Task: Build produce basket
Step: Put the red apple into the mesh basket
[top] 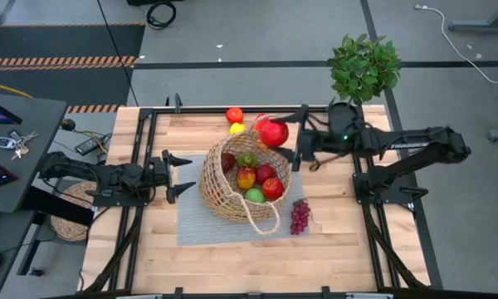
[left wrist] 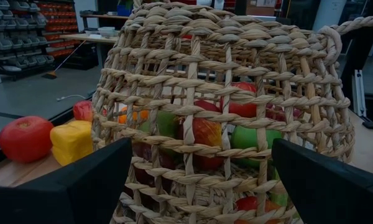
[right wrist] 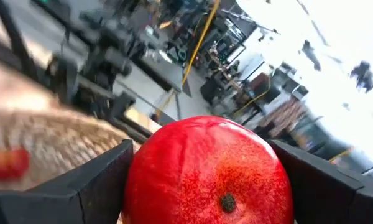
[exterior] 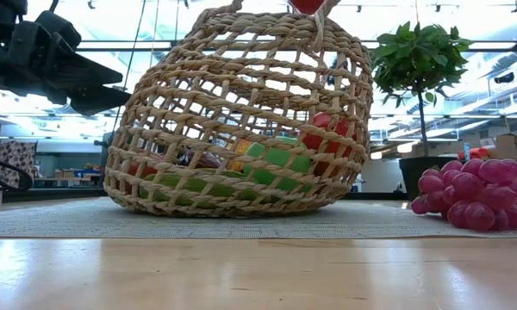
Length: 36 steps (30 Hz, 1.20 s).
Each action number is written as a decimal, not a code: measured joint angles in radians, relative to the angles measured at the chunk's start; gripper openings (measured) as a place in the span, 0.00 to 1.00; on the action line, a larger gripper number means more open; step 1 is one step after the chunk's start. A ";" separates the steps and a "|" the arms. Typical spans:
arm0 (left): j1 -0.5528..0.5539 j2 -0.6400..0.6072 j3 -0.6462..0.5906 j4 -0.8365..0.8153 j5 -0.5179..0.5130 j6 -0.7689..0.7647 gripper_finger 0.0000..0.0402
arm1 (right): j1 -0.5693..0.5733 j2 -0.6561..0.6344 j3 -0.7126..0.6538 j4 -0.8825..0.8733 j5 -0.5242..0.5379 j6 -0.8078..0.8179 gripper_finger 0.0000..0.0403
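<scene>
The woven basket lies tilted on a grey mat, its handle toward the near edge, with several toy fruits inside. My right gripper is shut on a big red fruit, which hangs above the basket's far rim. Left of the basket, my left gripper stands open, its fingers pointing at the basket wall without touching it. Purple grapes lie on the mat's right corner. A red piece and a yellow piece rest on the table behind the basket. My right gripper pinches the red fruit between its two fingers, one on each of its opposite sides. The fingers come in level from the table's right. The fruit is lifted clear, over the basket's far rim, and its dimpled end faces back toward the wrist.
A potted green plant stands at the table's far right corner. A flat round woven mat lies off the left edge beside a dark side desk. Bare wood shows along the near edge of the table.
</scene>
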 joint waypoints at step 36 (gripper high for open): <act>0.000 0.000 0.000 0.000 0.000 0.000 0.98 | 0.085 0.319 0.000 0.126 -0.019 -0.332 0.90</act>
